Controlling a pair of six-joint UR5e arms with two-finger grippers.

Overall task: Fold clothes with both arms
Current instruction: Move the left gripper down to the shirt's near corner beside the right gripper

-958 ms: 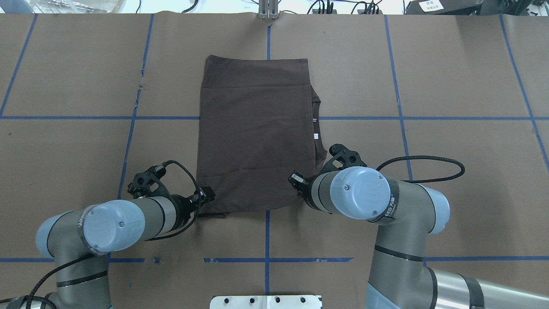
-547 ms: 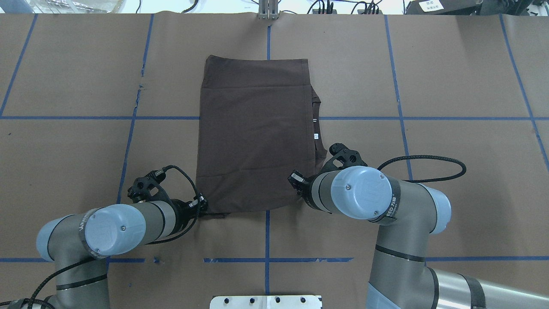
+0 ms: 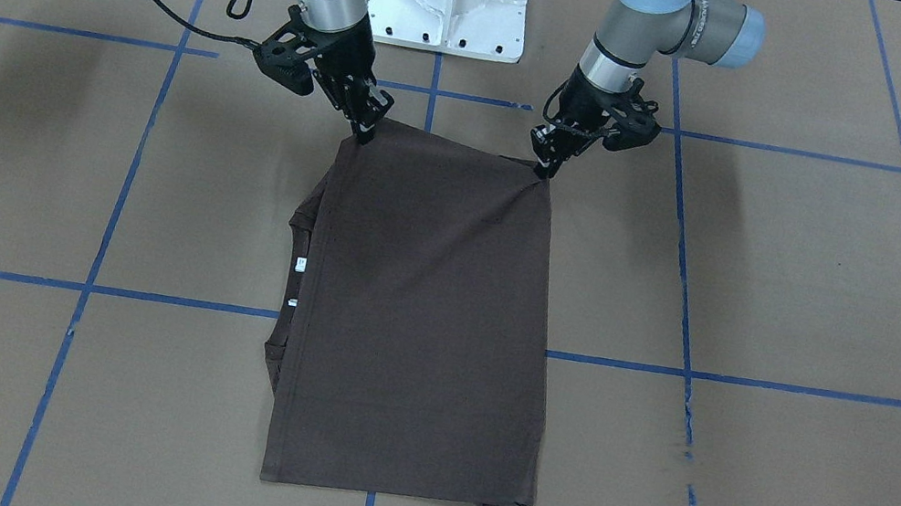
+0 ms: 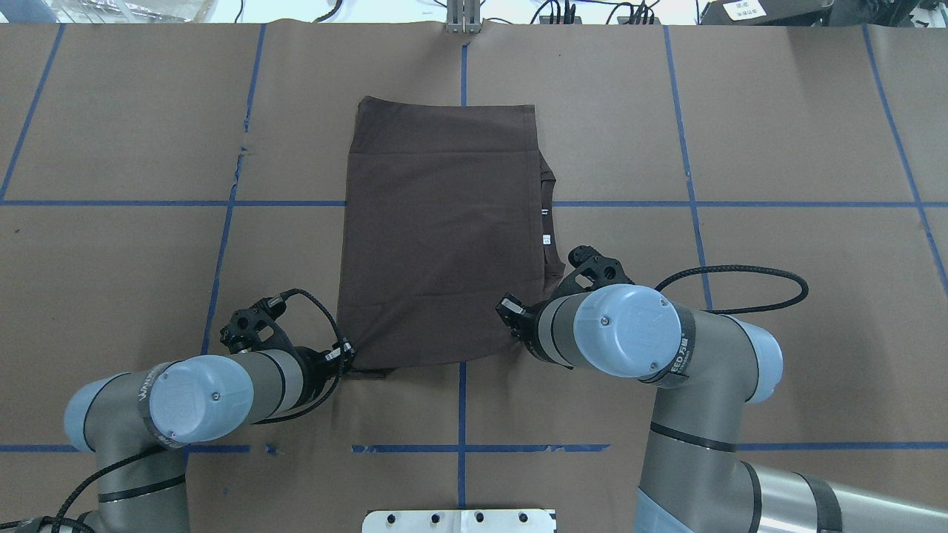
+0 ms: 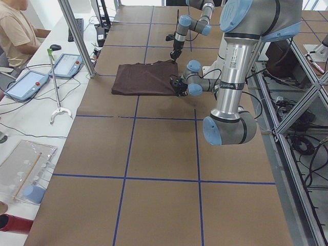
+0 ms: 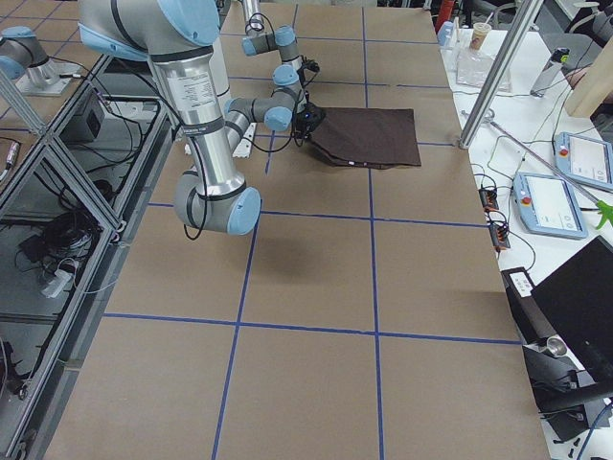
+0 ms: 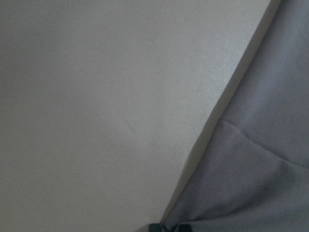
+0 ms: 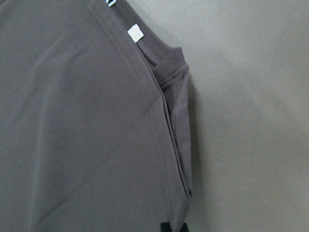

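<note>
Where folded, T-shirt (image 4: 441, 237) collar (image 8: 174, 67) half-hidden.

T-shirt (image 7: 260, 169) blurred close up, neck tags (image 8: 134, 33) unreadable

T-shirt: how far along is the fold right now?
Done: the T-shirt lies flat as a narrow rectangle, with its collar peeking out along one long side. In hand: the right gripper appears to be pinching a near corner of the cloth; the left gripper is still closing on the other. Remaining: carrying that near edge over to the far edge, then letting go.
</note>
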